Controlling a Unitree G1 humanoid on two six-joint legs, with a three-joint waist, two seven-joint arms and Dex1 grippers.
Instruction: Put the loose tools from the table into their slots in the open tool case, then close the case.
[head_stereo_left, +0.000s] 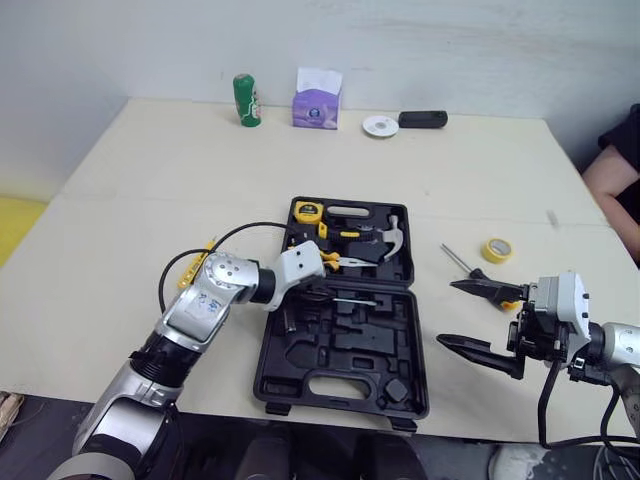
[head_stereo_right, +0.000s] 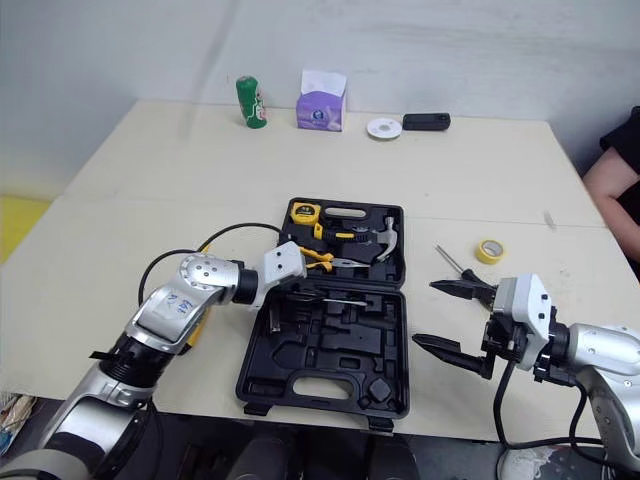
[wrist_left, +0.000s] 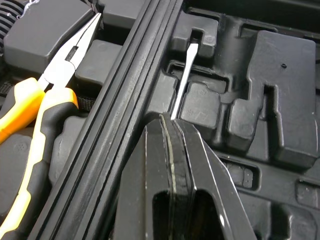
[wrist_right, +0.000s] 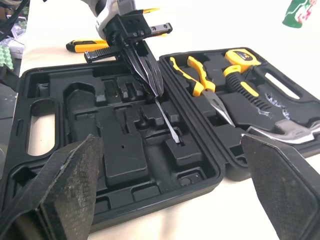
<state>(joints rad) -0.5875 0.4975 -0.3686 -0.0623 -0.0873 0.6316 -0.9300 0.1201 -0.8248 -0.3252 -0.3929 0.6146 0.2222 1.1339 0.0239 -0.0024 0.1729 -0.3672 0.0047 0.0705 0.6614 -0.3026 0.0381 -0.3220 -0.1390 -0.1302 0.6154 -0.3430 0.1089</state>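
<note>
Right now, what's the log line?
left hand: shut on screwdriver | screwdriver: tip in case slot | right hand: open beside case

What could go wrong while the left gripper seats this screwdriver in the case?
The left gripper pinches only the thin shaft of the held screwdriver, so it may twist and settle across the moulded ridges instead of in its slot. A loose screwdriver lies on the table by the yellow tape; closing the tool case now would leave it out.
</note>
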